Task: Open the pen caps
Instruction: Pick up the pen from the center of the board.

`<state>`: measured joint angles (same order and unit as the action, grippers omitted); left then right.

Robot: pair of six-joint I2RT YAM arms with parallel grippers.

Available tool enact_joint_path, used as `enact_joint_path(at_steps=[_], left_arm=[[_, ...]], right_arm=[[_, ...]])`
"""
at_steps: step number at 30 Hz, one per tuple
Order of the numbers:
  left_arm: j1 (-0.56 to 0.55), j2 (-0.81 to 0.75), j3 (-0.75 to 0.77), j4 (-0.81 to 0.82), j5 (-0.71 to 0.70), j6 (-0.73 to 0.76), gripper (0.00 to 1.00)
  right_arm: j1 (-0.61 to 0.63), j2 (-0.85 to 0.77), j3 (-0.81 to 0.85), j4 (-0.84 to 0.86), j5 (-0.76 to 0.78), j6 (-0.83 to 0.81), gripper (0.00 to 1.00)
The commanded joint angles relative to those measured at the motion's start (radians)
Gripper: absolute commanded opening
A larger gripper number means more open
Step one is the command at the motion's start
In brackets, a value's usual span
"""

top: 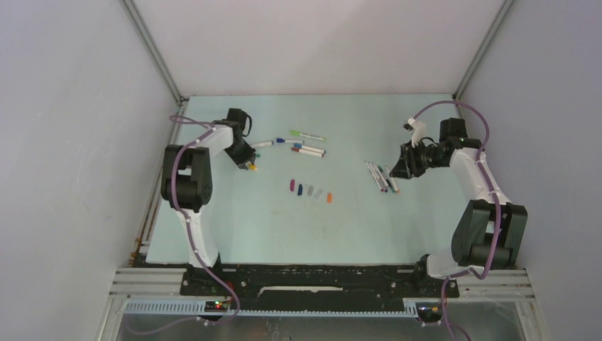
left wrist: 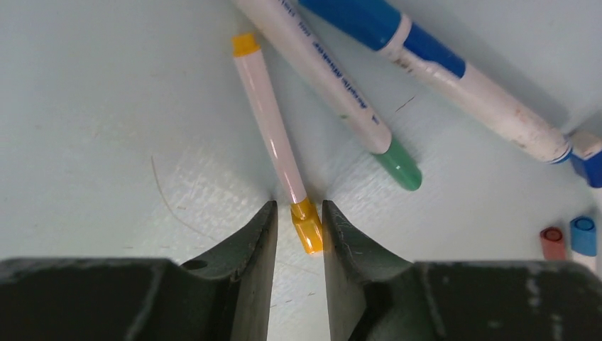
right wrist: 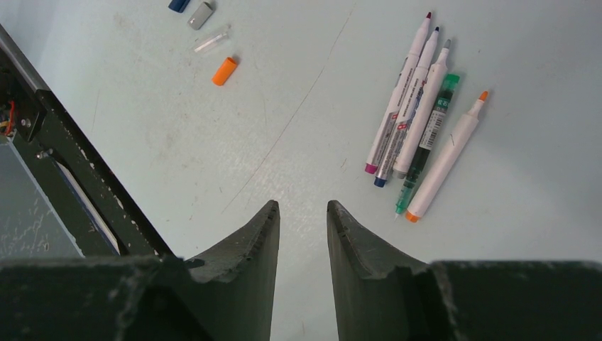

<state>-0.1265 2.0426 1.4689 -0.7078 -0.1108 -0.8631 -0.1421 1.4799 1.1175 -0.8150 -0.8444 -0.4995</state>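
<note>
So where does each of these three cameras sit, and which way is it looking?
Top external: fixed above and behind the arms, looking down on the table; the left arm and right arm show whole.
Left wrist: on the left arm, looking down past its two fingers at a yellow-capped pen.
Right wrist: on the right arm, looking down past its fingers at five uncapped pens and an orange cap.
Shared: top and right wrist views both show those pens and that cap.

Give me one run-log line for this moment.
left gripper: open, straddling yellow cap | right gripper: open, empty | uncapped pens: five, grouped | loose caps: mid-table
</note>
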Motion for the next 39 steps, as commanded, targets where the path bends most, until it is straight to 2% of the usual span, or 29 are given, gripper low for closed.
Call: enact_joint_path(at_steps=[1, 12, 17, 21, 23, 27, 34, 39], left_arm=[[-0.011, -0.052, -0.092, 0.013, -0.012, 0.028, 0.33], [-0.019, -0.054, -0.161, 0.060, 0.016, 0.046, 0.34], [-0.018, -0.054, -0.181, 0.067, 0.017, 0.042, 0.26], [-0.018, -0.080, -0.209, 0.083, 0.019, 0.041, 0.15], [-0.018, -0.110, -0.237, 0.095, 0.019, 0.041, 0.09], [-0.018, -0.201, -0.314, 0.124, 0.017, 0.038, 0.03], [-0.018, -0.368, -0.498, 0.200, 0.051, 0.029, 0.00], [-0.029, -0.569, -0.654, 0.347, 0.161, 0.069, 0.00]], right_arm=[[-0.009, -0.041, 0.033, -0.013, -0.034, -0.015, 0.34], [-0.020, -0.054, 0.033, -0.021, -0.050, -0.023, 0.34], [-0.028, -0.062, 0.033, -0.026, -0.059, -0.028, 0.34], [-0.030, -0.067, 0.034, -0.028, -0.067, -0.029, 0.34], [-0.031, -0.073, 0.033, -0.031, -0.070, -0.029, 0.34], [-0.033, -0.079, 0.033, -0.034, -0.077, -0.030, 0.34], [-0.033, -0.089, 0.033, -0.044, -0.091, -0.037, 0.34], [-0.029, -0.106, 0.033, -0.084, -0.150, -0.093, 0.34]])
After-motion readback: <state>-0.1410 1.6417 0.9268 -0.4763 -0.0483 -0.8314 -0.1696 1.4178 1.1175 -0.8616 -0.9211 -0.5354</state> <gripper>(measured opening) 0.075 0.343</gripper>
